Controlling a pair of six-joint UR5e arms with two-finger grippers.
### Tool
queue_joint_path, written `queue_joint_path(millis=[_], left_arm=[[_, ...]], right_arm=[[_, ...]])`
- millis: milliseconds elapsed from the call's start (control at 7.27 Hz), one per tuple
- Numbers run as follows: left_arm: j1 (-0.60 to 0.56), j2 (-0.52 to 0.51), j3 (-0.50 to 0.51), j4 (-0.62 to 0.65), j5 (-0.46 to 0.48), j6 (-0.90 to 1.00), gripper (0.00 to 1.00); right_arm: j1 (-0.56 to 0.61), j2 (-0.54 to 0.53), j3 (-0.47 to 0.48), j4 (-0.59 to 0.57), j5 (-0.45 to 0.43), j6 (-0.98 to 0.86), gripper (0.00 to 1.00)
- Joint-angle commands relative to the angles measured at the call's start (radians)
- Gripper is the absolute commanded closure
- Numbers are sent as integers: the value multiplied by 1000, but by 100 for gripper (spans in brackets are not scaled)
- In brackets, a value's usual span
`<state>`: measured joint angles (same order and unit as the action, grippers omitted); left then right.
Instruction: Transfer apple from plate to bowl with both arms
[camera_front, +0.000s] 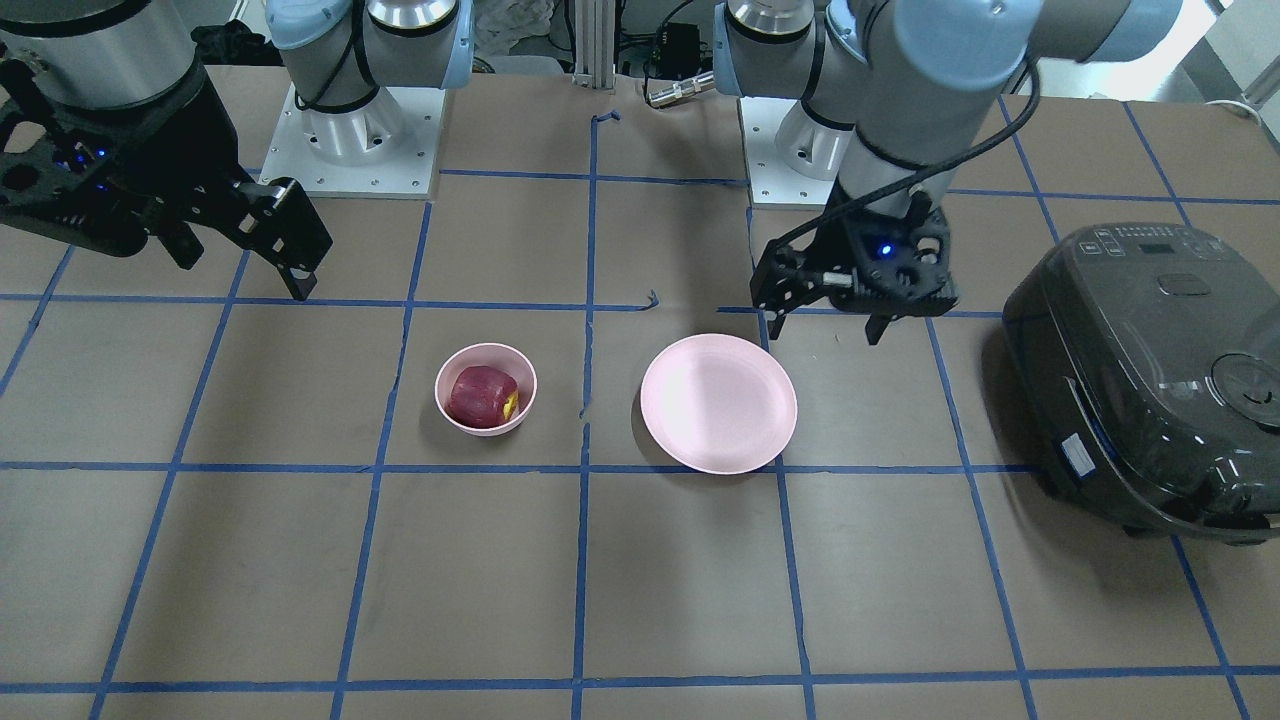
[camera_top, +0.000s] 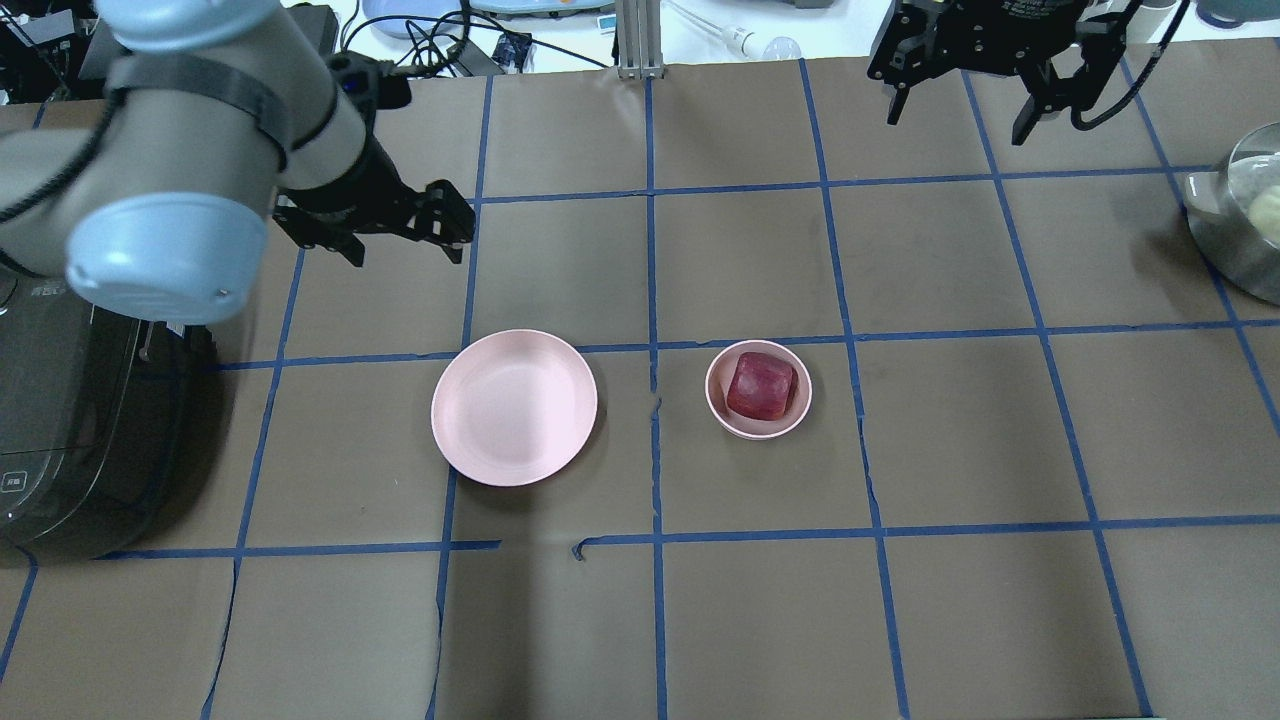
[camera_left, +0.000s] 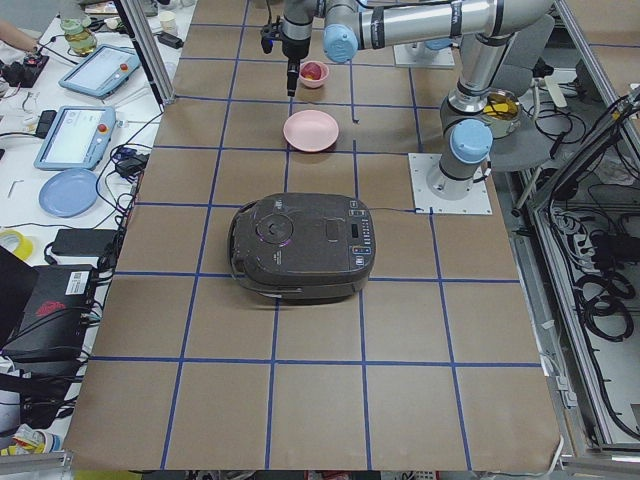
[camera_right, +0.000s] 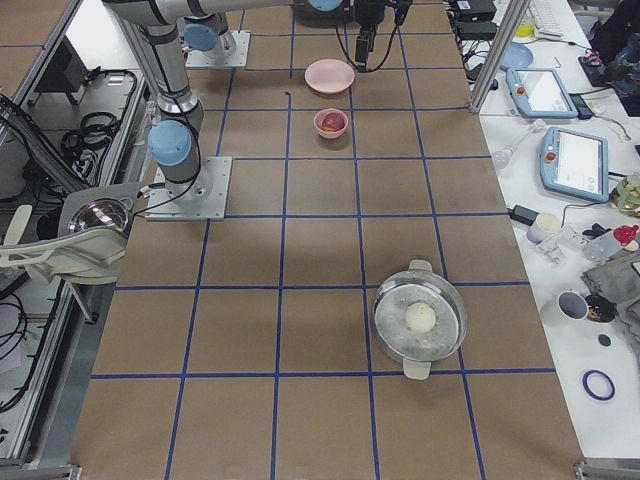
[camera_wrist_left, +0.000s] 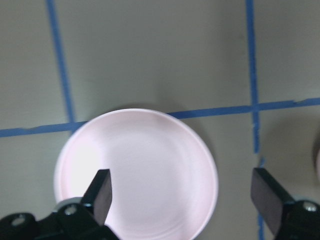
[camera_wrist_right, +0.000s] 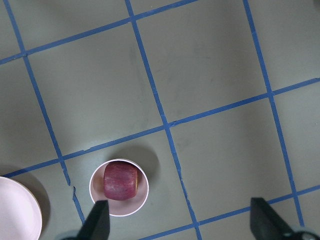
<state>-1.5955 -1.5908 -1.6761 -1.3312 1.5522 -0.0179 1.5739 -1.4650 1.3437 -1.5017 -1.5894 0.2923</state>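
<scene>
- Steer the left hand (camera_top: 403, 240) away from the rice cooker (camera_top: 70, 430) on its outer side. It hangs over the desk (camera_top: 950, 450) beyond the plate (camera_top: 514, 408), spread wide and holding nothing.
- The plate is bare, so there is nothing there for you to pick up.
- The apple (camera_top: 761, 386) sits inside the bowl (camera_top: 711, 392), just beside the plate, and fills most of it. By the look of it the transfer is done, and only parking the arms is left.
- Lift each arm up and outward rather than across the bowl, so you don't nudge it.
- The right hand (camera_top: 957, 115) is high and well apart from the bowl, wide open and empty. Mind the steel pot (camera_top: 1240, 230) at the desk's right end.
</scene>
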Motion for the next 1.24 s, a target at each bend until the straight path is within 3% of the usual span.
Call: queue_joint_path(millis=[0, 275, 1100], left_arm=[[22, 38, 140, -212, 5, 1, 0], [32, 35, 141, -198, 67, 1, 0], [31, 23, 138, -175, 55, -2, 0]], right_arm=[[2, 0, -1, 0, 0, -19, 0], [2, 0, -3, 0, 2, -111, 0], [2, 0, -1, 1, 12, -105, 0]])
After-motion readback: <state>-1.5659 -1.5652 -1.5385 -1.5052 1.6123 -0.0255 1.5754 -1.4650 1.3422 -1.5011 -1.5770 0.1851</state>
